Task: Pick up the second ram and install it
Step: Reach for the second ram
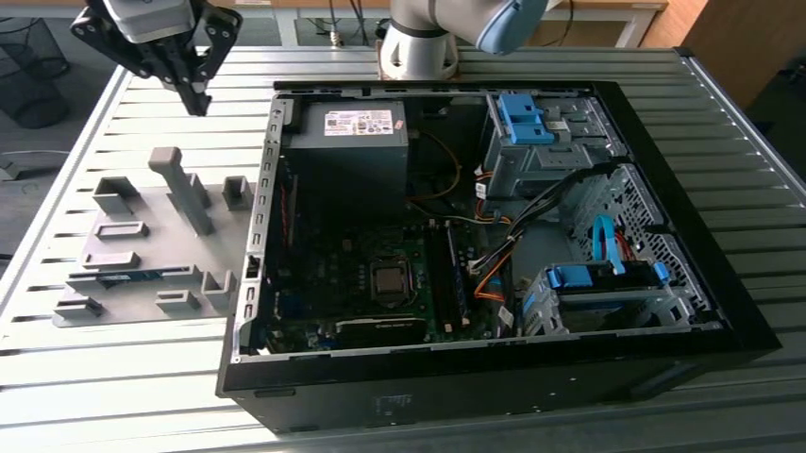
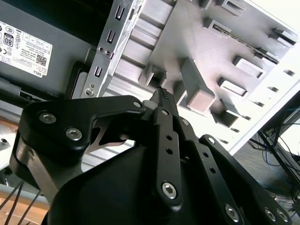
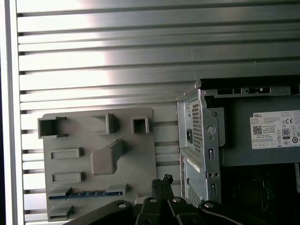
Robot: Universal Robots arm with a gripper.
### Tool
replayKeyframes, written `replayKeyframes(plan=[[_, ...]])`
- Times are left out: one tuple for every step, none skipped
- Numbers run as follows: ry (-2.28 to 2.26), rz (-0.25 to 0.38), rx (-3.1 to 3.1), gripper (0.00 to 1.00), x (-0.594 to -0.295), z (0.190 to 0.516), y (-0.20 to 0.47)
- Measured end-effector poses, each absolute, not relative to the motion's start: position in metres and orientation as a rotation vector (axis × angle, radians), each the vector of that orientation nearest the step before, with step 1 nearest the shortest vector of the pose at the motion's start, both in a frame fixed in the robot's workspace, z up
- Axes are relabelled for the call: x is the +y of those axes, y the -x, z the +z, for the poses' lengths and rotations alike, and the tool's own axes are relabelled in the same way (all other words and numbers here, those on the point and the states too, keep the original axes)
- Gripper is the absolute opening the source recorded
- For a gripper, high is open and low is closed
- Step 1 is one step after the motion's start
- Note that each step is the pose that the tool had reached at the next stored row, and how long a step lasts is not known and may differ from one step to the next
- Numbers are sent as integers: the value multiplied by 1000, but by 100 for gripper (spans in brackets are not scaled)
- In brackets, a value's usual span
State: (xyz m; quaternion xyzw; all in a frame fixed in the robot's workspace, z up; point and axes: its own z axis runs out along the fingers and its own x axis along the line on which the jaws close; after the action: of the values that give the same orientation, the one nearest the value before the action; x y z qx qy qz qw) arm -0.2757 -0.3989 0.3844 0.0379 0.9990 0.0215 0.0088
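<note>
The second ram (image 1: 130, 276) stands on edge as a thin blue-green strip in a slot of the grey holder plate (image 1: 151, 217), at the exterior view's left. In the first wrist view the second ram (image 3: 86, 193) runs along the near part of the holder plate (image 3: 136, 164). My gripper (image 1: 196, 100) hangs high over the table beyond the plate's far end, well apart from the ram, fingers shut with nothing between them. Both wrist views show the gripper's (image 2: 162, 93) (image 3: 163, 180) black fingertips pressed together.
The open computer case (image 1: 270, 189) lies right of the plate, with the power supply (image 1: 346, 142), motherboard (image 1: 365, 283) and a dark stick in the memory slots (image 1: 448, 274). The arm's base (image 1: 422, 47) stands behind the case. A tall grey post (image 1: 183, 184) rises from the plate.
</note>
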Motion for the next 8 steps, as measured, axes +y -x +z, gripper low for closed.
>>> replayKeyframes(plan=[[-119,67,3121,11,-399,384,277],[-119,67,3121,11,-399,384,279],[-119,67,3121,11,-399,384,280],[-118,67,3121,11,-399,384,282],[-119,67,3121,11,-399,384,284],[-119,67,3121,11,-399,384,286],[-119,67,3121,11,-399,384,287],[-119,67,3121,11,-399,384,289]])
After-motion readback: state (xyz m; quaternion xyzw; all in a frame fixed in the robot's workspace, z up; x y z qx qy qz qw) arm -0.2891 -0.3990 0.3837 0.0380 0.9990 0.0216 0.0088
